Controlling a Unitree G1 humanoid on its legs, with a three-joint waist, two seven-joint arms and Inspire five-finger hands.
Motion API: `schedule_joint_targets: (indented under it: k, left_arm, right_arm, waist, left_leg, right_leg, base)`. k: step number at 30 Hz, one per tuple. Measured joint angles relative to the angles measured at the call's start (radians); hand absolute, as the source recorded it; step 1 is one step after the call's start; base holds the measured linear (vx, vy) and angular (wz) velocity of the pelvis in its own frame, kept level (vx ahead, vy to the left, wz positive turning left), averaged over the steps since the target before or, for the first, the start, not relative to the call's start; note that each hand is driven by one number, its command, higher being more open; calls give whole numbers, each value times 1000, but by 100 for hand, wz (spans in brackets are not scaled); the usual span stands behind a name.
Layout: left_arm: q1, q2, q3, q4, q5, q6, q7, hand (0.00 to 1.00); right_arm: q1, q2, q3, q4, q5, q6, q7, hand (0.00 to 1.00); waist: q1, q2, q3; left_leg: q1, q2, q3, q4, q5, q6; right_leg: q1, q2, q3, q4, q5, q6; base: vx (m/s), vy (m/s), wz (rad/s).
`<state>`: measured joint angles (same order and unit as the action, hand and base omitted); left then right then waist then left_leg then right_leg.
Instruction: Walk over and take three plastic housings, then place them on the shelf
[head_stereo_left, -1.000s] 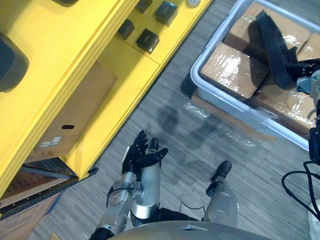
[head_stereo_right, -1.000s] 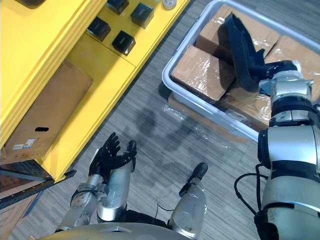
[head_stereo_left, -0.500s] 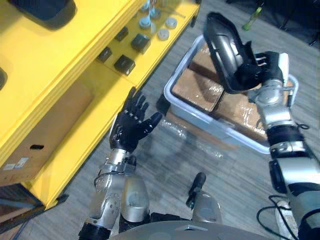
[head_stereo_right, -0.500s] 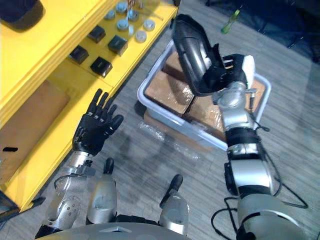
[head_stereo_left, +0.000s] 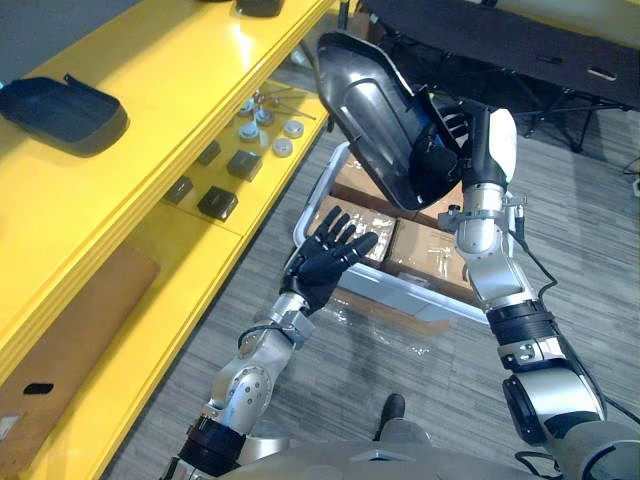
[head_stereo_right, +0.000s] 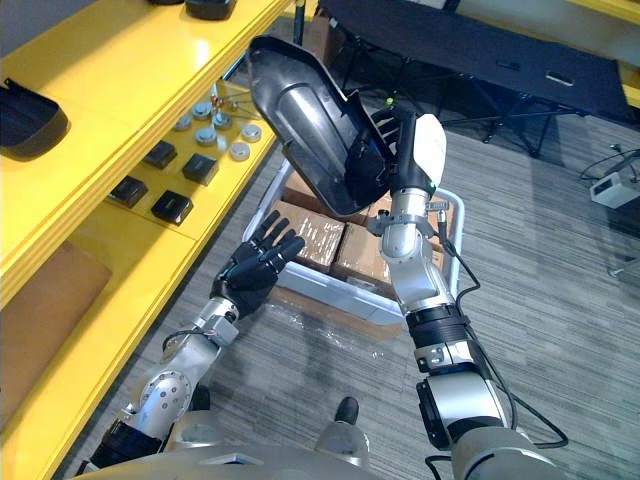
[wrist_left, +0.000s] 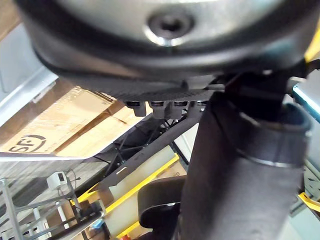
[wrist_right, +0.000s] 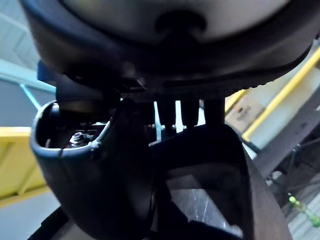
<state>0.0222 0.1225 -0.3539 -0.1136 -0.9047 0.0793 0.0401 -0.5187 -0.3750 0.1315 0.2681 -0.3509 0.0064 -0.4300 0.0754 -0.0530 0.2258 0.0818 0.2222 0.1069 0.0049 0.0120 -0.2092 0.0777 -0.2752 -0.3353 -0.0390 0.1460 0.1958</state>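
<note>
half a second ago my right hand (head_stereo_left: 462, 140) was low over the grey bin (head_stereo_left: 420, 298). now it's up at 1 o'clock, fingers curled round the edge of the black plastic housing (head_stereo_left: 375, 120), well clear of the boxes. my left hand (head_stereo_left: 325, 262) has risen to centre, fingers spread and empty. the yellow shelf (head_stereo_left: 150, 70) lies at 10 o'clock, so i judge my left hand taking hold of the housing comes next.
</note>
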Motion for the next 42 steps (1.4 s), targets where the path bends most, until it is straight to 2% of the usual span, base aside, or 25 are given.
schedule_joint_targets:
  k: [5,7,12,23,24,33,37,42]
  left_arm:
    - [-57,-8,-3,0,12,-51,45,100]
    - [-65,-13,-7,0,12,-85,73,100]
    - [-65,-31,4,7,8,-121,118,100]
    - [-70,-47,15,43,44,-120,217,100]
    - [-69,-47,15,51,45,-121,225,0]
    - [-69,-53,17,120,43,-128,281,0]
    - [-69,-93,52,175,43,-167,350,0]
    - [-69,-90,55,181,50,-197,365,0]
  right_arm:
    - [43,22,52,-2,-27,-41,12,0]
    - [59,43,81,-5,-27,-47,33,0]
    - [95,77,122,-7,-26,-63,87,0]
    - [140,149,211,-6,-1,-89,102,0]
    - [161,160,214,-3,21,-89,100,0]
    - [235,199,234,5,64,-95,62,0]
    - [266,207,266,-11,87,-154,50,0]
    - [283,263,273,-19,110,-173,26,0]
  waist:
    - [-2,2,-42]
    - [-5,2,-48]
    - [-9,3,-56]
    - [-21,4,-92]
    - [-21,4,-102]
    - [-25,2,-131]
    - [-33,1,-135]
    - [-31,-8,-145]
  left_leg:
    - [6,0,6,0,-1,0]
    - [15,0,9,0,-3,1]
    - [13,-2,12,5,-3,1]
    - [14,-2,2,8,-3,1]
    - [15,-2,-3,8,-3,1]
    - [15,-3,-3,7,-4,0]
    - [16,-1,0,7,-4,0]
    - [16,-1,1,7,-6,-2]
  right_leg:
    - [1,0,0,-1,2,-2]
    - [9,0,1,-2,3,-3]
    - [12,1,1,-18,17,-6]
    - [23,1,-12,-18,17,-6]
    - [29,1,-20,-19,17,-6]
    - [29,1,-25,-21,17,-7]
    - [29,3,-25,-27,17,-7]
    - [29,4,-25,-31,18,-9]
  base:
    - [-45,7,-6]
    - [-55,12,-5]
    - [-28,10,-2]
    - [-7,6,2]
    - [-9,16,8]
    - [-1,2,1]
    - [-8,8,-2]
    - [0,0,0]
